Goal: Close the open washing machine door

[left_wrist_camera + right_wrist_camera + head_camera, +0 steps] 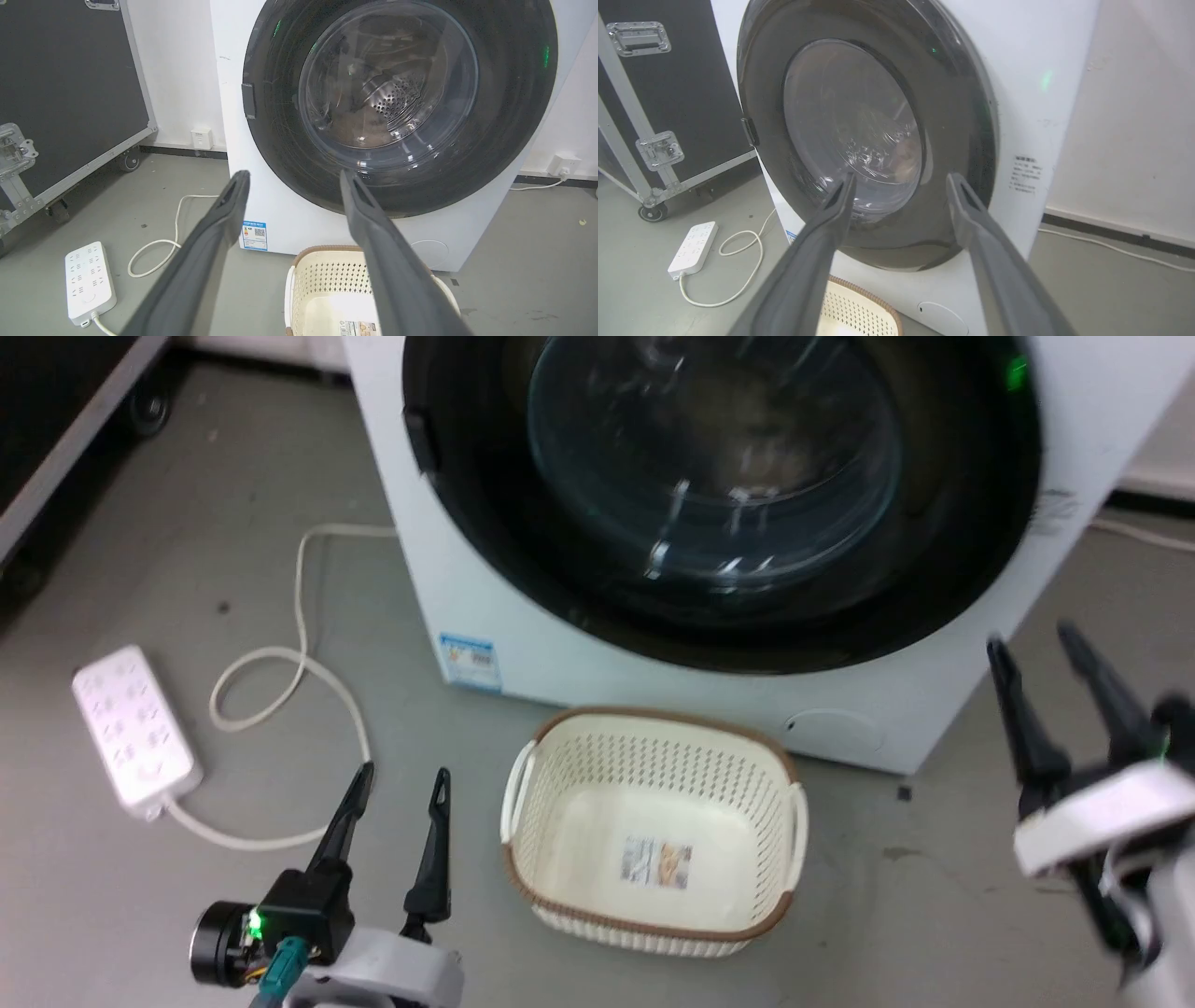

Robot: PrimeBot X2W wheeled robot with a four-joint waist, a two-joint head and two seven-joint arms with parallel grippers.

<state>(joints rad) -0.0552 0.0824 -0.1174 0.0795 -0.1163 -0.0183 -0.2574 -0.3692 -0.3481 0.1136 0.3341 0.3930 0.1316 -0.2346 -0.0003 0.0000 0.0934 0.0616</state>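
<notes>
The washing machine door [523, 551], black-rimmed with a bulging clear glass window, lies flat against the white machine [448, 607]; I see no gap at its edge. The steel drum shows through the glass in the left wrist view of the door [504, 116]. My left gripper [402, 775] is open and empty, high above the floor, left of the basket and well short of the door. My right gripper [1030, 639] is open and empty, off the machine's lower right corner. Both wrist views look between open fingers, left gripper [293, 177] and right gripper [901, 179], at the door [952, 140].
A cream laundry basket [653, 747] with a brown rim sits on the floor right before the machine. A white power strip [135, 723] and its looped cord [299, 663] lie at the left. A black wheeled flight case [65, 93] stands further left.
</notes>
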